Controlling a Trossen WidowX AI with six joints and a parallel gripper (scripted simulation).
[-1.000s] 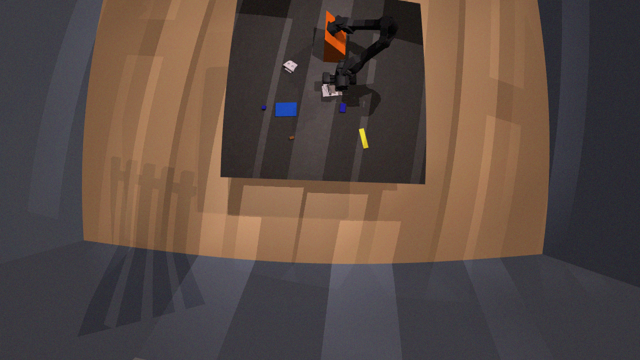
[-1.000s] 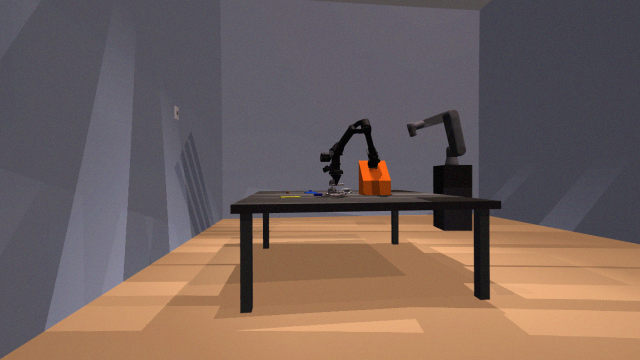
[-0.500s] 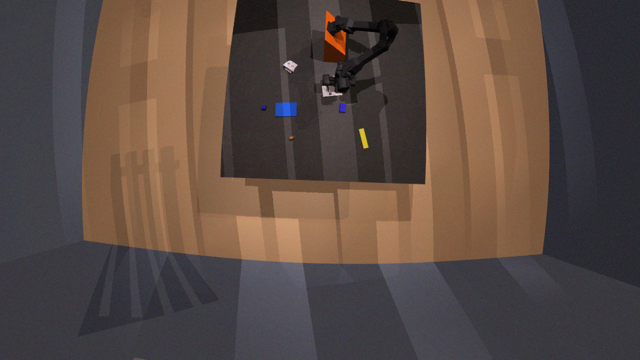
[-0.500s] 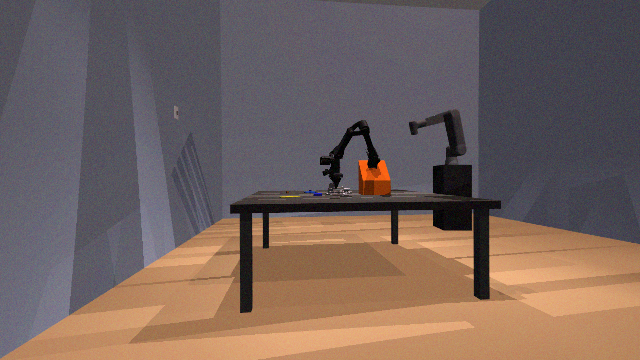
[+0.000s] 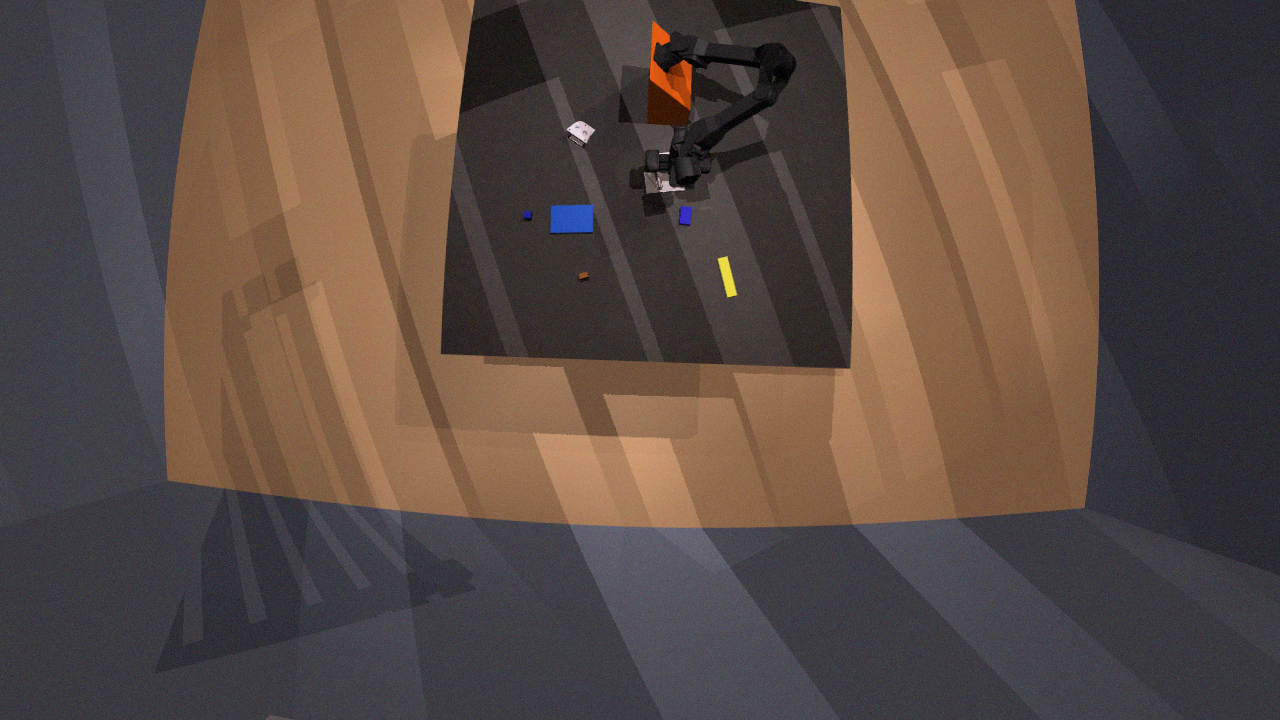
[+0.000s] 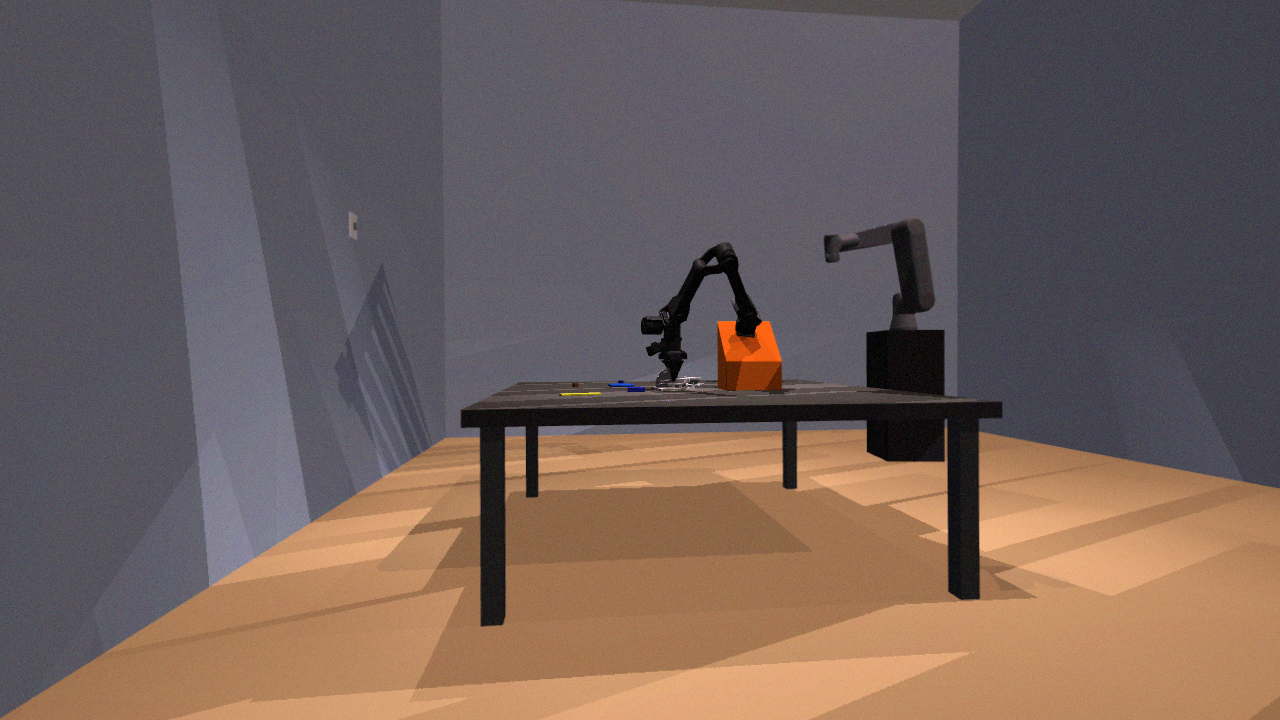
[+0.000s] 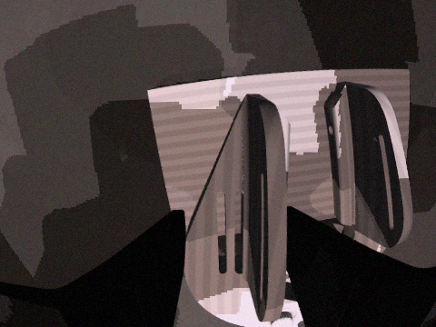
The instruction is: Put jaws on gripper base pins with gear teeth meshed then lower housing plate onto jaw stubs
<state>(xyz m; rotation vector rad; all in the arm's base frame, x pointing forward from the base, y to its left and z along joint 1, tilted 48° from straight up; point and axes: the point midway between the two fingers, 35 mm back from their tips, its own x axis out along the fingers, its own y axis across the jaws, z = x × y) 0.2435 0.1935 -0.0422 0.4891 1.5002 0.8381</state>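
Observation:
My gripper [image 5: 684,171] [image 6: 674,377] [image 7: 232,220] is shut on a white jaw with slots and a tall pad [image 7: 276,204], low over the gripper base. The white gripper base [image 5: 671,187] [image 7: 195,154] lies under it, its flat plate showing past the fingers. The other jaw [image 7: 379,168] stands over the right side of the base in the wrist view, beside the held one. The fingers and the held jaw hide the pins and gear teeth, so seating and meshing cannot be seen. The white housing plate [image 5: 580,130] lies apart, at the left in the top view.
An orange wedge [image 5: 668,111] [image 6: 751,375] carries my arm. Around lie a blue tile [image 5: 571,218], a small blue cube [image 5: 528,215], a blue block [image 5: 685,215], an orange-brown block [image 5: 583,276] and a yellow bar [image 5: 726,276] [image 6: 580,394]. Another arm [image 6: 913,264] stands beyond the table.

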